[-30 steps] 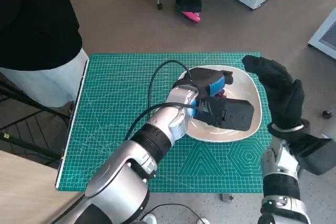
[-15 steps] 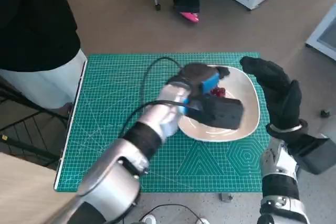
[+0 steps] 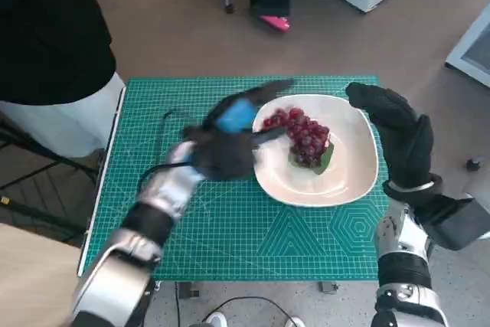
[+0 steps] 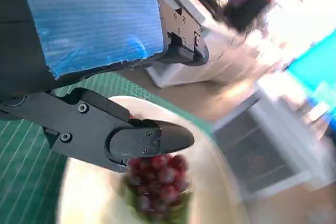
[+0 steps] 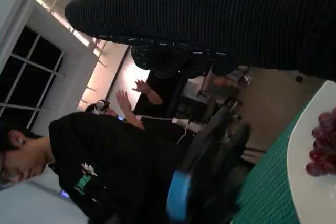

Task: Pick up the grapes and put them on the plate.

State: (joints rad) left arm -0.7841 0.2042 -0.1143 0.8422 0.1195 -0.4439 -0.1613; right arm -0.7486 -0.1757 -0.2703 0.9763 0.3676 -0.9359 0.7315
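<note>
Sitting on the plate: the grapes (image 3: 300, 136), a dark red bunch with a green leaf under it, lie in the middle of the white plate (image 3: 354, 178).
Plate: it rests on the green mat (image 3: 168, 212), toward the mat's right side.
Grapes up close: in the left wrist view the bunch (image 4: 157, 182) lies on the plate (image 4: 89, 203) just past the black fingers (image 4: 142, 139).
Left hand: the left hand (image 3: 230, 132) is blurry and hangs over the mat just left of the plate. Its fingers are apart and hold nothing. They do not touch the grapes.
Right hand: the right hand (image 3: 398, 135) in its black glove is by the plate's right edge, raised, fingers loosely spread. It holds nothing.
Right wrist view: the glove (image 5: 220, 19) fills the top, the plate edge (image 5: 299, 177) and a few grapes (image 5: 323, 145) show at the side, and the left hand (image 5: 210, 182) shows as a blur.
Worktop: the mat covers the small worktop.
People: a person in a black top (image 3: 46, 28) is beside the worktop, and a pink shoe (image 3: 276, 23) is on the floor beyond it.
</note>
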